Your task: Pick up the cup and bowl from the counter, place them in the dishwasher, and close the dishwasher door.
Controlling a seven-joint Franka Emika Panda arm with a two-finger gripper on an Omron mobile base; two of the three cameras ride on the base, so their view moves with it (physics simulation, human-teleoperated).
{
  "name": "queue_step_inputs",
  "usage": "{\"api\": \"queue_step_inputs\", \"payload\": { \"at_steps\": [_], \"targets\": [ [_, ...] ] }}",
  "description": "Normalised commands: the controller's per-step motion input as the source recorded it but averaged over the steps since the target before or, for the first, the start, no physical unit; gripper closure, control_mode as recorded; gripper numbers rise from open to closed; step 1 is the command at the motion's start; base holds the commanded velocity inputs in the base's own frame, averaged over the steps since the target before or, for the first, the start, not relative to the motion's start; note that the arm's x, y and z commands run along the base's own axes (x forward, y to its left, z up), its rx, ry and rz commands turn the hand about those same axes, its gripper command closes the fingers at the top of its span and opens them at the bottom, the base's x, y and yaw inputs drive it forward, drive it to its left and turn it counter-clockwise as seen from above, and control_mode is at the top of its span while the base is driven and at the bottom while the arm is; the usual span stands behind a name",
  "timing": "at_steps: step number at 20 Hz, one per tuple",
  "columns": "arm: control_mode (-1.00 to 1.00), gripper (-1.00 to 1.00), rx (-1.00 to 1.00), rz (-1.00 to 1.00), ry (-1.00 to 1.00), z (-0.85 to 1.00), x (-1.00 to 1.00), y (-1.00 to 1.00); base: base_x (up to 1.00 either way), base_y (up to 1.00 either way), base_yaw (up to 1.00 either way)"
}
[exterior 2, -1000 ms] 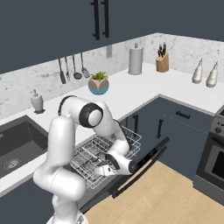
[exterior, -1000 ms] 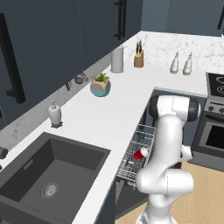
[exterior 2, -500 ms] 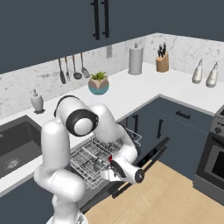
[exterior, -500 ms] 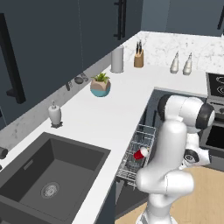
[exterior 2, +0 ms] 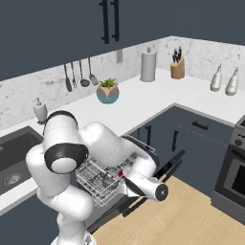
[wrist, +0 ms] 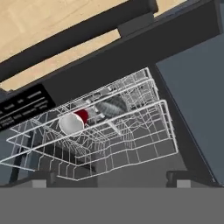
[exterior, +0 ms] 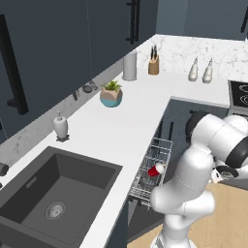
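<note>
The red cup lies on its side in the dishwasher's silver wire rack, white inside showing. The dark grey bowl rests just beside it in the same rack. The rack is pulled out over the open dishwasher door, which slants up from its hinge. My gripper hangs in front of the rack, open, with nothing between its fingertips. From the left base view the cup shows in the rack below the white counter.
On the counter stand a teal plant pot, a white soap dispenser, a paper towel roll, a knife block and two bottles. The dark sink is at left, the oven at right.
The arm has swung its hand out and away from the rack toward the floor side. The jaws stay open. Cup and bowl lie still in the rack.
</note>
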Motion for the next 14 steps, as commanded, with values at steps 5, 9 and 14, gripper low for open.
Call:
{"api": "queue_step_inputs", "payload": {
  "at_steps": [5,9,14],
  "targets": [
    [-1.00,-1.00,0.13,0.00,0.06,-0.49,0.04,-1.00,0.00,0.00,0.00],
    [-1.00,-1.00,0.20,0.00,0.08,-0.74,0.00,-1.00,0.00,0.00,0.00],
    [-1.00,-1.00,0.22,0.00,0.10,-0.73,0.00,-1.00,0.00,0.00,0.00]
  ]
}}
